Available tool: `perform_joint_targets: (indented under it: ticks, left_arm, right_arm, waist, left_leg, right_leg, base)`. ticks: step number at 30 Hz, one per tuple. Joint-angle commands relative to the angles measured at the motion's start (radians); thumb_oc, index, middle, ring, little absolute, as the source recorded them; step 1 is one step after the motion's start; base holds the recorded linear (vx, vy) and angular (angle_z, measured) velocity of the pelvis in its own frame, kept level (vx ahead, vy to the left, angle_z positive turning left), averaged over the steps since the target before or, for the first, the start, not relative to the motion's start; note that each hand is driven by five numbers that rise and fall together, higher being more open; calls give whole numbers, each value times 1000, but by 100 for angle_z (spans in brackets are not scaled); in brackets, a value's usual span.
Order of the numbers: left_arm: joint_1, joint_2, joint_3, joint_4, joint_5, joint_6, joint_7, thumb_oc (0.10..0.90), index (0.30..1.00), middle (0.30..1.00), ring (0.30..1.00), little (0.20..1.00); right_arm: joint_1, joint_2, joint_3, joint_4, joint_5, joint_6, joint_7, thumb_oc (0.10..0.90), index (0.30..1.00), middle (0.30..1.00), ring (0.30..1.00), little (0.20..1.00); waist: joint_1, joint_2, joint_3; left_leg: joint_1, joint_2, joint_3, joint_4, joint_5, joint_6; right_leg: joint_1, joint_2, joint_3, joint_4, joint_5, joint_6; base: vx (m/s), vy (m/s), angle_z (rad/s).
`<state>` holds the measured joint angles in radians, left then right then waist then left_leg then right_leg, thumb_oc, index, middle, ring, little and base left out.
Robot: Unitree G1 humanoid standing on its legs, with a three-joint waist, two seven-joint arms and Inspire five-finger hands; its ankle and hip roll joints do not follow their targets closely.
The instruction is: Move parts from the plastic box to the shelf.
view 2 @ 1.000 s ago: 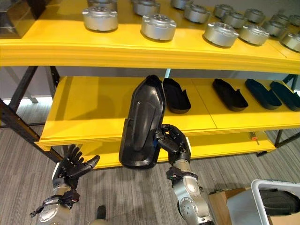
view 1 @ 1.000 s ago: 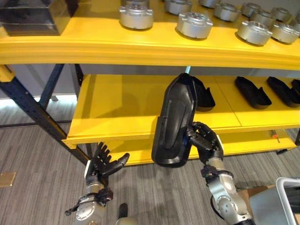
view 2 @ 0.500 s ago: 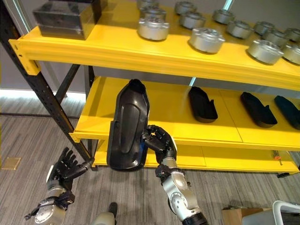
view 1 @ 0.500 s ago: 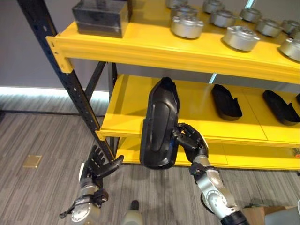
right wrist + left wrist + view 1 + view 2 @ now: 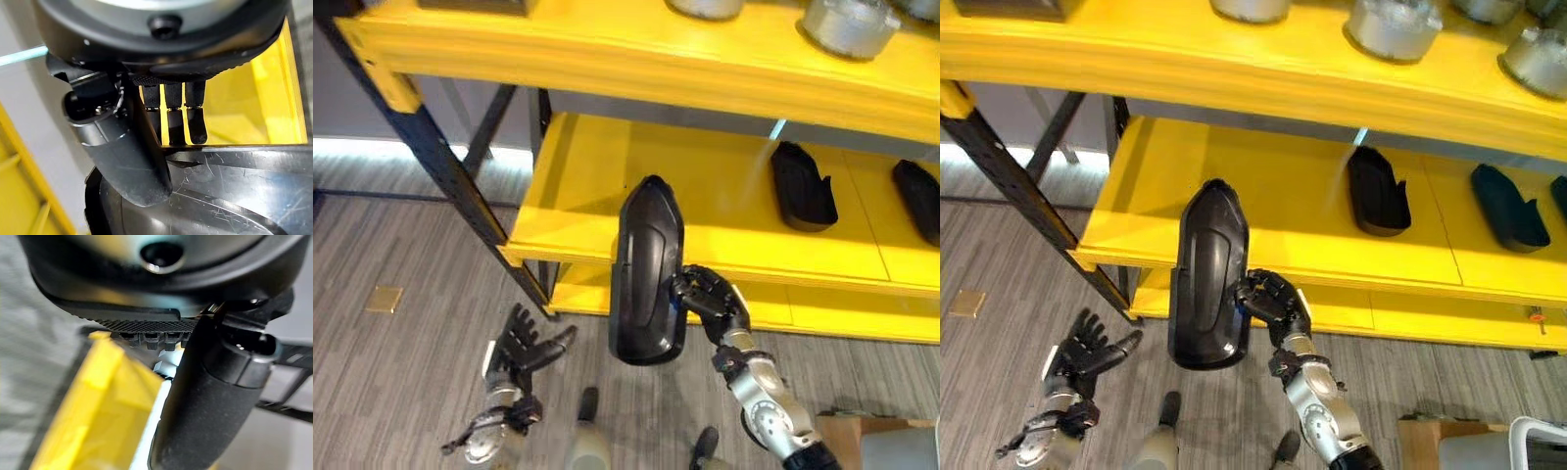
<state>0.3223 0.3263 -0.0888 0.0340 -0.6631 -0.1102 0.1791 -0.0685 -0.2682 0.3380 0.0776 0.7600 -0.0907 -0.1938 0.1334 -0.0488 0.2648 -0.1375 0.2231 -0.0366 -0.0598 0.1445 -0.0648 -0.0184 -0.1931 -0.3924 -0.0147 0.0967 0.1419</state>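
My left hand (image 5: 521,345) hangs low over the grey floor (image 5: 391,392), fingers spread and straight, holding nothing. Just up from it runs the dark slanted upright (image 5: 440,162) of the yellow shelf (image 5: 578,211).

My right hand (image 5: 710,299) has its fingers (image 5: 195,115) and thumb curled round the right edge of a long black moulded part (image 5: 646,274), which stands nearly upright in front of the shelf's front lip, its top overlapping the middle board. Farther right on that board lie two more black parts (image 5: 800,186), well apart from mine. Silver round castings (image 5: 1391,24) sit on the top board. A corner of the plastic box (image 5: 1542,441) shows at the lower right.

Since half a second ago the whole view has dipped down and closer, so the top board's load is mostly cut off; my grip on the part is unchanged and my left hand looks as it did.
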Motion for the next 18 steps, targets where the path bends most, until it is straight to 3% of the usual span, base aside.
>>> perform_joint_targets:
  ticks: [1, 7, 18]
  left_arm:
    - [-84, 66, 34, -120, -17, -95, -42, 900, 1000, 1000, 1000, 1000]
    - [-108, 67, 32, -120, -28, -110, -16, 900, 1000, 1000, 1000, 1000]
    - [-124, 81, 2, -144, -38, -119, 1, 900, 1000, 1000, 1000, 1000]
  right_arm:
    - [-140, 21, -48, -148, 18, -139, 33, 400, 300, 300, 300, 300]
    - [-223, 19, -33, -141, 6, -160, 4, 400, 300, 300, 300, 300]
    - [-374, 32, 13, -85, 0, -167, -37, 400, 300, 300, 300, 300]
  waist:
    - [-31, -13, -35]
    - [-46, 23, 9]
    - [-39, 48, 44]
  left_leg:
    - [89, 57, 7, -19, -54, -75]
    - [55, 84, 34, -27, -13, -84]
    - [11, 84, 42, -27, -2, -84]
  right_leg:
    - [-94, -115, -4, 172, -38, 38]
    - [-182, -105, 7, 268, -75, 18]
    - [-256, -113, 16, 323, -78, 11]
  base:
    - [-24, -145, 8]
    - [-15, -109, -2]
    - [-6, -20, 1]
